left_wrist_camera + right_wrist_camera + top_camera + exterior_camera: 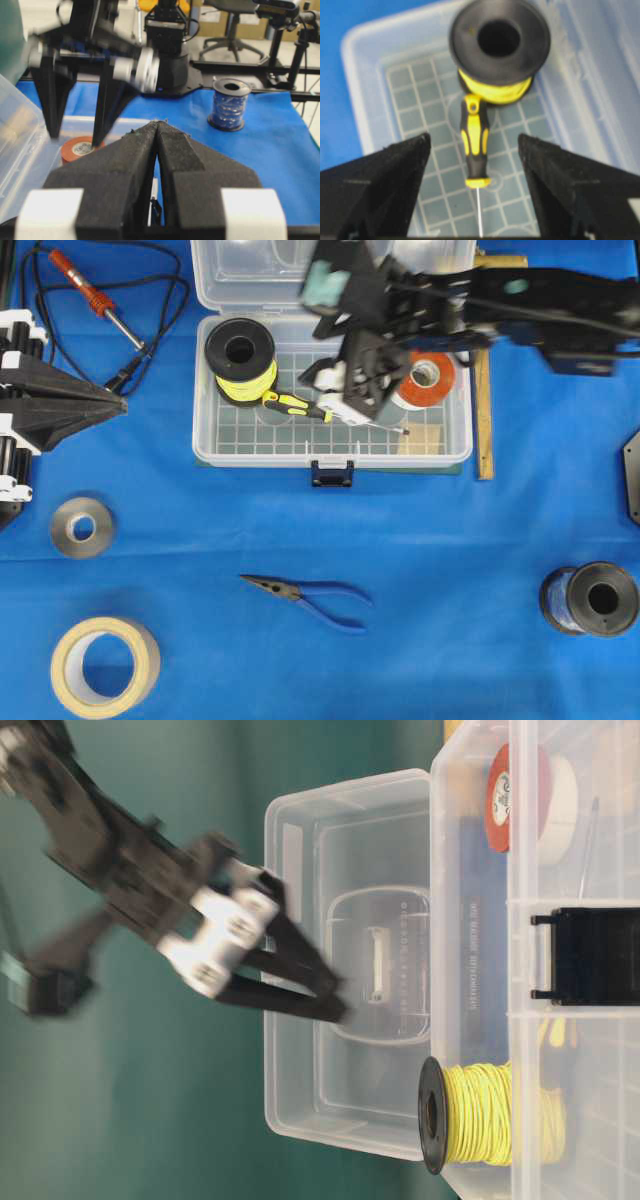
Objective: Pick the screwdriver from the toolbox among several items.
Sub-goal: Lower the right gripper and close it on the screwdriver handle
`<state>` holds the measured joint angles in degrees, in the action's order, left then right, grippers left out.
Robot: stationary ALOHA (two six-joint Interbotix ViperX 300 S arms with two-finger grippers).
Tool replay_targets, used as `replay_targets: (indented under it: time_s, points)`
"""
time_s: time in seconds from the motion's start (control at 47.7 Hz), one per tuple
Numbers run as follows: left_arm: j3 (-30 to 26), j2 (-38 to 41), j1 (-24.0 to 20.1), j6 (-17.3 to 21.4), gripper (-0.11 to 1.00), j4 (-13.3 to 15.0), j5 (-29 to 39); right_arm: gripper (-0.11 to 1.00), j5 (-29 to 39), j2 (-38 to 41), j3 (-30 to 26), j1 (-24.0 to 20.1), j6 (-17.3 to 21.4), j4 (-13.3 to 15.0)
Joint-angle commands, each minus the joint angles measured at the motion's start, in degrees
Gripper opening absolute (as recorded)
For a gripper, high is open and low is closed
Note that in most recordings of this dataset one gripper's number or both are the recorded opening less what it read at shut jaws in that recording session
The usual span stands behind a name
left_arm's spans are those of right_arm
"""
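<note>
- One screwdriver (296, 406) lay flat on the gridded floor of the toolbox (205, 445), its yellow-and-black handle next to the yellow wire spool (241, 360) and its thin silver shaft running toward the box's right side.
- You had the right gripper (475, 165) above the screwdriver with its jaws spread wide; in the right wrist view the handle sat between the two black fingers (380, 190), and neither one touched it.
- You could see that gripper blurred in the overhead view, reaching in over the open lid, so its exact height above the tool was hard to judge.
- Your toolbox also held a roll of red tape (428, 378) to the right, partly hidden by the arm, and the dark blue latch (332, 473) stuck out from the front wall.
- You kept the left gripper (118, 402) at the table's left edge, well apart from the box, its fingers pressed together with nothing between them.
- Outside the box on the blue cloth you had blue-handled needle-nose pliers (310, 599), a red-handled soldering iron (92, 298) with a black cord, a grey tape roll (82, 527), a beige masking tape roll (104, 667) and a blue wire spool (590, 600).
- You had a wooden mallet (484, 400) lying along the right side of the box.
</note>
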<state>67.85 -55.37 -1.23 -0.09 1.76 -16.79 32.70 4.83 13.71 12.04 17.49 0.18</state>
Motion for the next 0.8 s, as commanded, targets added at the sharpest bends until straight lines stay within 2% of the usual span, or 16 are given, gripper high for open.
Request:
replay_targets:
  time_s: [0.0,0.126,0.357,0.671,0.776]
  points:
    - [-1.0,0.2,-0.4,-0.1,0.00,0.1,-0.5,0.70,0.7,1.8,-2.0,0.4,1.1,-0.3]
    - [-1.0,0.2,-0.7,-0.1,0.00,0.2,-0.7,0.70,0.8,6.0,-2.1,0.9,2.4,-0.2]
    - [-0.9,0.2,-0.8,-0.2,0.00,0.2,-0.7,0.70,0.4,12.0,-3.1,1.6,2.4,-0.2]
    - [-0.6,0.4,-0.9,-0.4,0.00,0.4,-0.6,0.70,0.4,16.3,-4.0,1.6,1.8,-0.4]
    - [-0.4,0.4,-0.8,-0.7,0.00,0.4,-0.6,0.63,0.2,16.4,-4.0,1.4,1.7,-0.4]
